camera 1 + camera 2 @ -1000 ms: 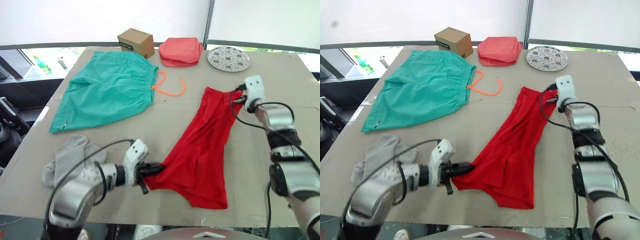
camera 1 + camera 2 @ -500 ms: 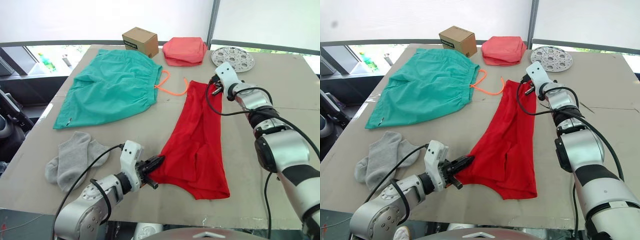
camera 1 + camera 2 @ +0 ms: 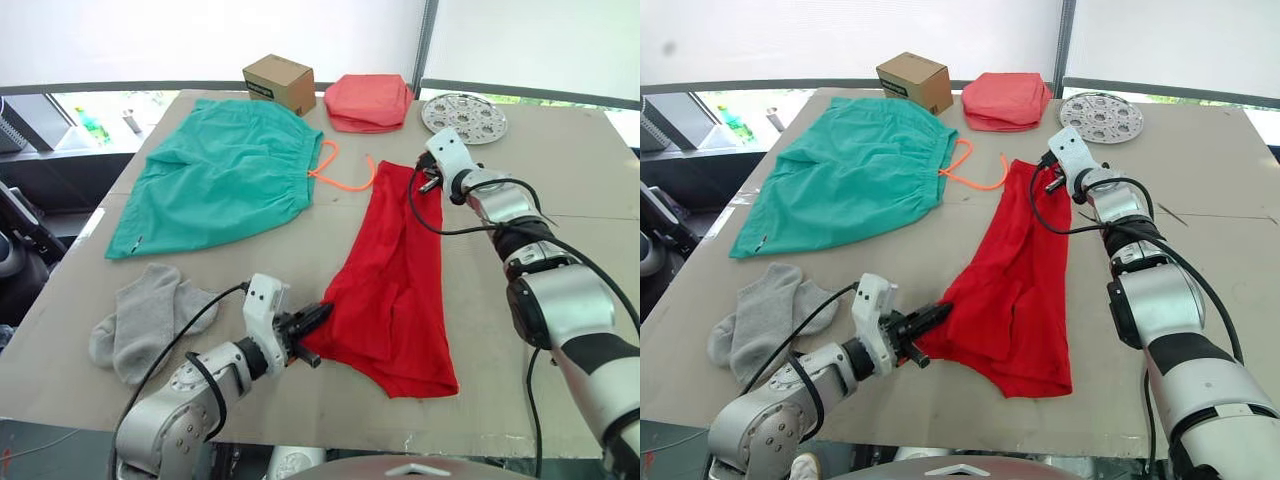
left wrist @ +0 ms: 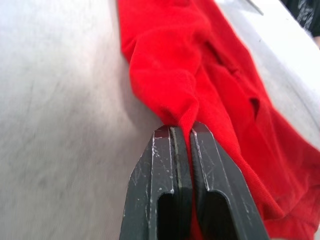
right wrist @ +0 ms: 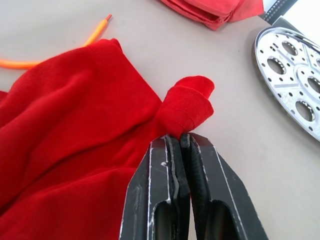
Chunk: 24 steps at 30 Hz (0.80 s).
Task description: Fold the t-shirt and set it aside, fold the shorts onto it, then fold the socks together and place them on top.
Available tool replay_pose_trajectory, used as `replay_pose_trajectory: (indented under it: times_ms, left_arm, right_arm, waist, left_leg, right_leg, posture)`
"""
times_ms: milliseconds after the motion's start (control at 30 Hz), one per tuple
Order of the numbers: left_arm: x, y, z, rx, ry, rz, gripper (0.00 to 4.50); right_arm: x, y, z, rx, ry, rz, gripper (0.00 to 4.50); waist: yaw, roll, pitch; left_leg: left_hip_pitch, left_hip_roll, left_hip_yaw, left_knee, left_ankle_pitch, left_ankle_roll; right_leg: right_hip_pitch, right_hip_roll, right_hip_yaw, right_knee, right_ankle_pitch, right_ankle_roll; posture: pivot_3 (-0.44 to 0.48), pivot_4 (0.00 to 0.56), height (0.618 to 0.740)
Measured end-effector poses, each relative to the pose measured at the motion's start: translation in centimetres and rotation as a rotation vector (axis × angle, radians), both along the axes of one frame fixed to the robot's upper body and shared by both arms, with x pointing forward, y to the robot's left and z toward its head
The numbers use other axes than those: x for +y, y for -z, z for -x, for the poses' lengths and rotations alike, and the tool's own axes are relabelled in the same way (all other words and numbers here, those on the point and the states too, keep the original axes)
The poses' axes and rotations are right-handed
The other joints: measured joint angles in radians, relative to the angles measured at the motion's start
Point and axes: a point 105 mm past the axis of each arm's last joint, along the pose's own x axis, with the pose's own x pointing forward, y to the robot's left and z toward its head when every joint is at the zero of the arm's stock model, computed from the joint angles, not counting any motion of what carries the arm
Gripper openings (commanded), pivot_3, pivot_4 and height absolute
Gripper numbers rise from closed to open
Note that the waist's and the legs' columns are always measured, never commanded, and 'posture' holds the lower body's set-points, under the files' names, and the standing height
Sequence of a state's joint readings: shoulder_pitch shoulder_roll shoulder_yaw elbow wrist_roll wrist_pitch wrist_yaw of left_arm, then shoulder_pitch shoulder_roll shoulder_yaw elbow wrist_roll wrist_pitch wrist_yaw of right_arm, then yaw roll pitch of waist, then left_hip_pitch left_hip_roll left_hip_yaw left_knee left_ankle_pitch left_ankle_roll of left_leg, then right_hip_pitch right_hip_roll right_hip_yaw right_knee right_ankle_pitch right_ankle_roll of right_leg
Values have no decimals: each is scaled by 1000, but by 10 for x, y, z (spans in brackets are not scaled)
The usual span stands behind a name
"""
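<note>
Left eye view: the t-shirt (image 3: pixel 395 290), limp and light, lies mid-table beside the shorts (image 3: pixel 215 175), best held by its edges, where left gripper (image 3: pixel 318 318) and right gripper (image 3: pixel 428 182) clamp it.

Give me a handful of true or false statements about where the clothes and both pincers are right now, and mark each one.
1. Both pincers are shut on the t-shirt. True: the left pincer grips its near end, the right pincer its far end.
2. The socks lie on the shorts. False: they lie on the table, nearer than the shorts.
3. The orange drawstring lies between shorts and t-shirt. True.
4. The cardboard box sits on the pink cloth stack. False: it stands beside it.
5. The perforated metal disc lies on the t-shirt. False: it lies apart, at the far edge.
</note>
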<state>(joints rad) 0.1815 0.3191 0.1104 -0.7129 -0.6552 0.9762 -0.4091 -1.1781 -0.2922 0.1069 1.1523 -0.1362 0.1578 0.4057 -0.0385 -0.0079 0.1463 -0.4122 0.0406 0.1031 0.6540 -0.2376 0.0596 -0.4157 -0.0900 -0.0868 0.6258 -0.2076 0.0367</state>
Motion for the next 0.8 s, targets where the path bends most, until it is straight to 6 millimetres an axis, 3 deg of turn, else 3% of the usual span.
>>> replay_pose_trajectory:
  times_ms: [167, 200, 233, 333, 433, 500, 633, 800]
  left_arm:
    - [-5, 4, 2, 21, 14, -6, 120]
    - [-5, 5, 2, 23, 19, -14, 44]
    - [-4, 6, 2, 27, 26, -28, 387]
    - [3, 9, 4, 33, 70, -71, 1568]
    - [9, 4, 7, 4, 118, -84, 3094]
    - [15, -1, 7, -26, 151, -107, 3105]
    - [29, -10, 0, -73, 234, -145, 3105]
    - [33, -31, -14, -144, 334, -128, 3105]
  right_arm:
    - [-3, -3, 0, -11, -6, -4, 0]
    - [-3, -3, 0, -7, -11, -4, 328]
    - [-3, -3, 1, 0, -22, -6, 707]
    - [-2, -1, 3, 28, -58, -33, 1903]
    - [-16, -1, 8, 11, -56, -21, 3467]
    - [-24, -3, 16, -6, -60, -39, 4466]
    - [-26, -11, 59, -51, -131, -79, 4466]
    - [-19, -19, 135, -49, -216, -140, 4466]
  waist:
    - [1, 0, 0]
    - [1, 0, 0]
    - [0, 0, 0]
    - [-1, 0, 0]
    - [4, 0, 0]
    - [8, 0, 0]
    - [23, 2, 1]
    - [30, 1, 0]
  left_leg:
    - [0, 0, 0, 0, 0, 0]
    - [0, 0, 0, 0, 0, 0]
    - [0, 0, 0, 0, 0, 0]
    - [0, 0, 0, 0, 0, 0]
    - [-1, 0, -1, 0, 0, 0]
    - [-2, 0, -2, -1, 0, 0]
    - [-2, 0, -2, -2, 0, -1]
    - [-3, 0, -3, -1, -5, -1]
  right_leg:
    - [0, 0, 0, 0, -1, -1]
    - [0, 0, 0, 0, -1, -1]
    - [0, 0, 0, 0, -1, -1]
    - [0, 0, -1, 0, -1, -1]
    - [-1, -1, -1, -1, -1, -1]
    - [-1, -1, -3, -1, -1, -1]
    - [-2, -1, -5, -1, -2, -2]
    - [-3, -3, -8, -1, -2, -2]
  posture:
    - [0, 150, 740]
    - [0, 150, 740]
    - [0, 150, 740]
    - [0, 150, 740]
    - [0, 150, 740]
    - [0, 150, 740]
    - [0, 150, 740]
    - [0, 150, 740]
